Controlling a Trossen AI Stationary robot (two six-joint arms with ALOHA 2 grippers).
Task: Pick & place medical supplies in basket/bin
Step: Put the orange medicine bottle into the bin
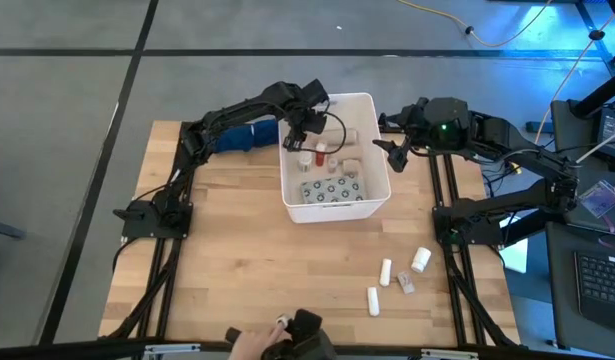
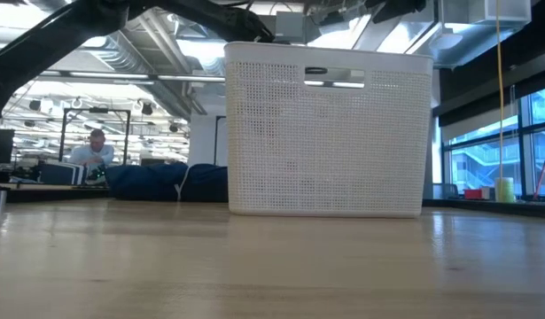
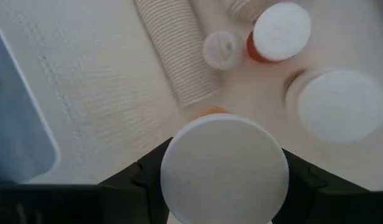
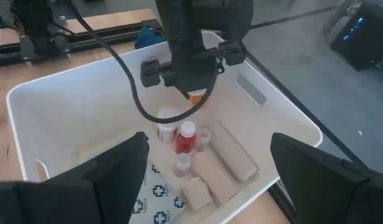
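One orange pill bottle with a round white cap (image 3: 225, 169) was pinched between the two dark fingers of the left claw (image 1: 303, 141), held above the inside of the large white rectangular plastic tub (image 1: 372, 203). That tub stood near the far middle of the wooden desk (image 1: 227, 260). On its floor lay a grey flat packet printed with dark crosses (image 1: 330, 188), ribbed beige rolls (image 4: 231, 154), a red bottle with a white cap (image 4: 185, 138) and other small white-capped containers (image 4: 167, 131).

Beside the tub's right wall, outside it, the right claw (image 1: 394, 152) hung with its fingers spread wide and nothing between them.

Four more supplies lay loose on the desk's near right part, well apart from the tub: a white pill bottle (image 1: 420, 260), two white tubes (image 1: 385, 271) (image 1: 373, 299) and a small pale item (image 1: 406, 285).

A dark blue cloth (image 1: 240, 136) lay bunched on the desk's far left, just beside the tub. At the desk's near edge a person's hand (image 1: 249, 344) showed next to a dark object (image 1: 309, 333). Far off in the room, a person (image 2: 95, 149) sat at a workstation.
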